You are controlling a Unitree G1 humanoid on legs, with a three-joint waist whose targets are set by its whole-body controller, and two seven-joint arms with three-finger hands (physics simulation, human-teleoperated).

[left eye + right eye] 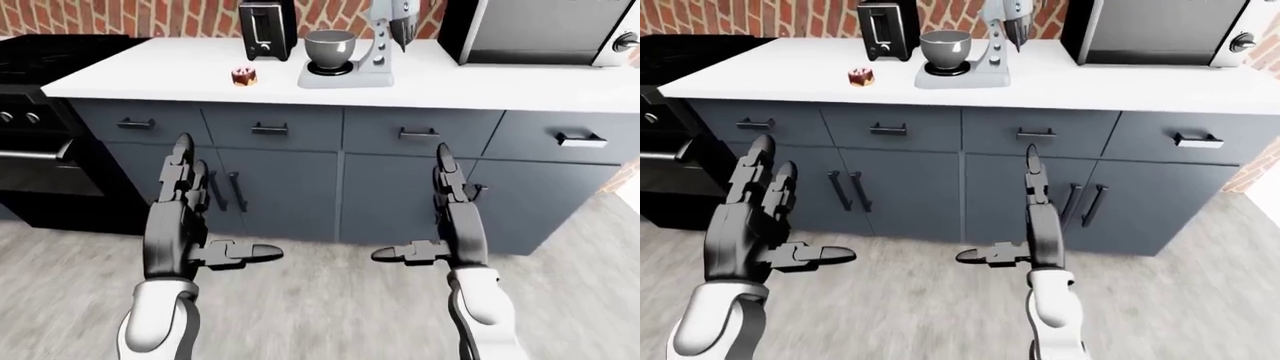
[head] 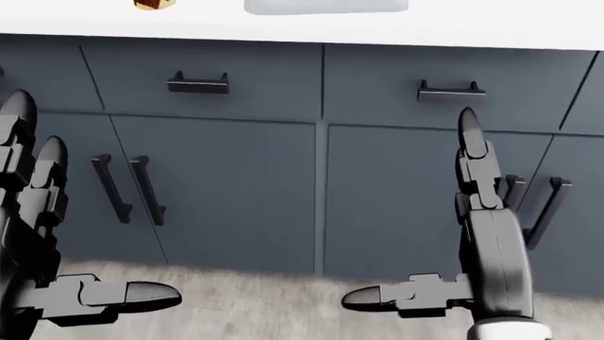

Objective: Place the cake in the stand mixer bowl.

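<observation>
White table (image 1: pixel 200 71) carries cake (image 1: pixel 244 76) left of bowl (image 1: pixel 330 49). Left hand (image 1: pixel 185 225), right hand (image 1: pixel 445 225): both spread open, empty, far short. Risk: crushing cake, or clipping the mixer head (image 1: pixel 400 22) over the bowl.

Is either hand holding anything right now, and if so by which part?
Nothing is held. The left hand and right hand are both open and empty; the cake sits on the counter.

Even, bright, shadowless light fills all three views, as flat renders show it. The white countertop (image 1: pixel 330 79) reads almost blown out, while the stove (image 1: pixel 45 127) at the left-eye view's left edge stays deep black. Edges look slightly soft; the floor (image 1: pixel 320 300) texture smears.
</observation>
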